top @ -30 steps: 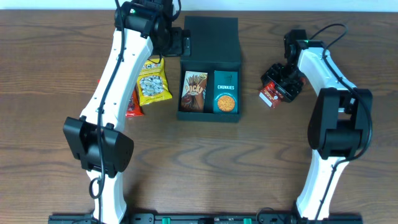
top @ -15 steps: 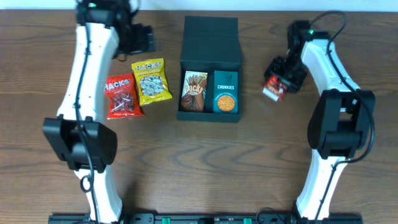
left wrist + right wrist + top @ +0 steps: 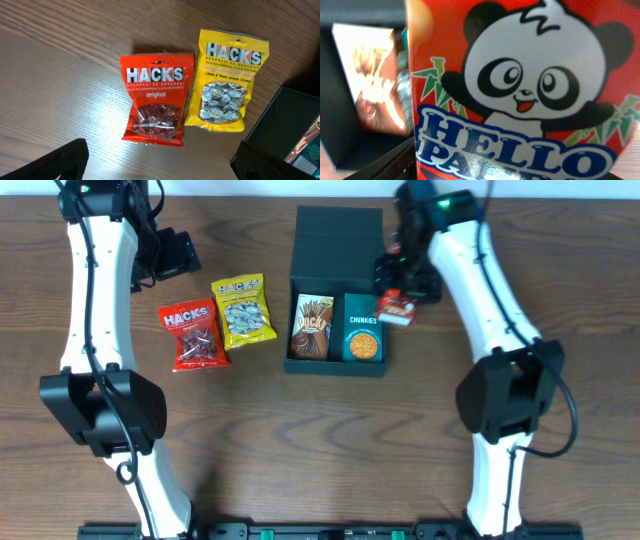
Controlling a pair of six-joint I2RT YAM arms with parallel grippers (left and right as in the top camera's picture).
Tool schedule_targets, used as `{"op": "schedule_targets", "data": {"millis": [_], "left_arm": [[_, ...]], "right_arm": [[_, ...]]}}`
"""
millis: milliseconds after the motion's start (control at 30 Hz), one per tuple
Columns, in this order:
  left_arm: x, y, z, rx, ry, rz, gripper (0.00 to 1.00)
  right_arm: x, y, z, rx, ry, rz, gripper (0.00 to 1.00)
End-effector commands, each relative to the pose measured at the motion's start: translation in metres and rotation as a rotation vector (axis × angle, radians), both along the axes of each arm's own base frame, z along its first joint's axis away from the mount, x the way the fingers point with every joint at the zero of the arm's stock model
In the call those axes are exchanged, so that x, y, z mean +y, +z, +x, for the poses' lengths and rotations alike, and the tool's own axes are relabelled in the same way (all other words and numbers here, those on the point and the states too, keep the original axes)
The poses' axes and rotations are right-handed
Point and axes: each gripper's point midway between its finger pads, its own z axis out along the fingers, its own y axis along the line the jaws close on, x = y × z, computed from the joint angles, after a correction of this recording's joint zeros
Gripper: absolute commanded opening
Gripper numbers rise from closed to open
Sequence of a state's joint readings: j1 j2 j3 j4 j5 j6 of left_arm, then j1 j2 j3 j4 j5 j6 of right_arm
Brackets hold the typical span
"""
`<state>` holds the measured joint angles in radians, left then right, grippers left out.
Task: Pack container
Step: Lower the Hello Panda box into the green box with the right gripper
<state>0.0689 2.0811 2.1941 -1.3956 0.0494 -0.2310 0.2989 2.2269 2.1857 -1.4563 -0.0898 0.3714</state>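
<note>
- Red bag [image 3: 156, 102]: "HACKS" in white capitals; below it "GENERASI KE GENERASI"; then "Original".
- Yellow bag [image 3: 226, 80]: "HACKS"; "GENERASI KE GENERASI"; "Honey & Lemon with Vitamin…"; a smaller line "Limau & Madu dengan Vitamin…", the ends lost at the bag's edge.
- Teal carton [image 3: 363, 330] in the container [image 3: 340, 240]: "CHUNKIES".
- Brown box [image 3: 312, 327] beside it: slanted lettering, apparently "Pocky", too small to confirm.
- Red box [image 3: 520, 75] with a panda drawing: "HELLO", and under it "PA…", cut off by the frame.
</note>
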Motion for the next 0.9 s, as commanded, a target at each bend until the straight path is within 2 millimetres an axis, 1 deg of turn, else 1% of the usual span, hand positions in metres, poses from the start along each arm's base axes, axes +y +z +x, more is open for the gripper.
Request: {"op": "schedule_targets", "data": {"millis": [0, 100, 200, 367, 467, 567, 700, 767, 867], "left_arm": [[-0.002, 0.011, -0.001, -0.025, -0.008, -0.004, 0.95], [-0.006, 0.011, -0.001, -0.026, -0.014, -0.026, 0.95], [-0.006, 0.011, -0.001, -0.025, -0.014, -0.026, 0.95], [-0.006, 0.011, -0.002, -0.024, -0.014, -0.026, 0.95], [-0.006, 0.011, -0.002, -0.024, -0.014, -0.026, 0.95], [-0.006, 0.011, -0.002, -0.024, -0.015, -0.026, 0.95], [-0.006, 0.011, -0.002, -0.022, -0.015, -0.026, 0.95], [-0.006, 0.011, -0.003, -0.019, -0.015, -0.026, 0.95], [-0.006, 0.011, -0.004, -0.015, -0.015, -0.026, 0.95]], "right_arm": [[0.021, 0.004, -0.008, -0.011, 0.105, -0.004, 0.76], [0.036, 0.004, -0.015, -0.008, 0.155, -0.006, 0.78], [0.049, 0.001, -0.024, 0.002, 0.188, -0.009, 0.79], [0.058, -0.015, -0.04, 0.054, 0.224, -0.028, 0.81], [0.056, -0.021, -0.043, 0.065, 0.217, -0.043, 0.8], [0.046, -0.022, -0.038, 0.046, 0.207, -0.1, 0.79], [0.043, -0.025, -0.036, 0.041, 0.206, -0.119, 0.72], [0.043, -0.029, -0.037, 0.044, 0.206, -0.12, 0.71], [0.042, -0.043, -0.039, 0.054, 0.207, -0.124, 0.72]]}}
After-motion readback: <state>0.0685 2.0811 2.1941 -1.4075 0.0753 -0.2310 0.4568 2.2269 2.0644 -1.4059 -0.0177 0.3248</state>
